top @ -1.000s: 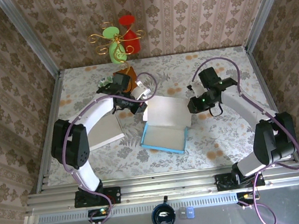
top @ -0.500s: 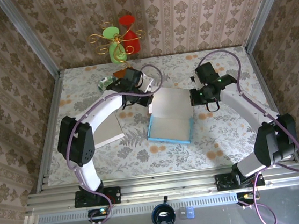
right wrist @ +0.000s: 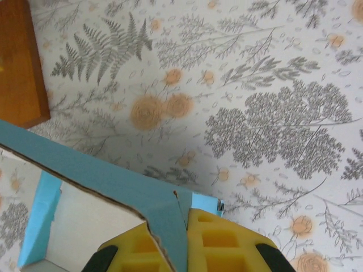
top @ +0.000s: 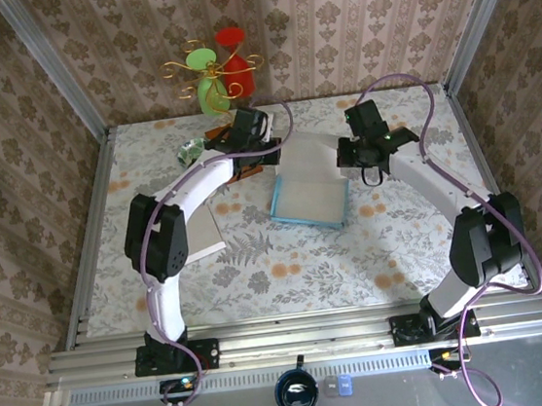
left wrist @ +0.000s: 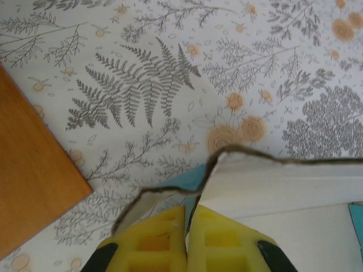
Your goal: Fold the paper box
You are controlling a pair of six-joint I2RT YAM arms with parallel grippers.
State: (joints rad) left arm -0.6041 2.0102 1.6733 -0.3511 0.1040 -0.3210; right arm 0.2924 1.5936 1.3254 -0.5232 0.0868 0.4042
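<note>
Pinching the box (top: 310,201) at its two far corners, both arms reach over the far middle of the table (top: 259,273). Yellow fingers (left wrist: 148,241) of the left gripper (left wrist: 186,218) are pressed together on a white, brown-edged flap at the left corner. Those of the right gripper (right wrist: 184,226) are clamped on the blue wall at the right corner, raw cardboard edge just beside. Box blue outside, white inside, open side up; white far panel spans between the grippers. Orange-brown board (left wrist: 31,170) lies near the left corner. White sheet (top: 197,239) by the left arm, apart from the box.
</note>
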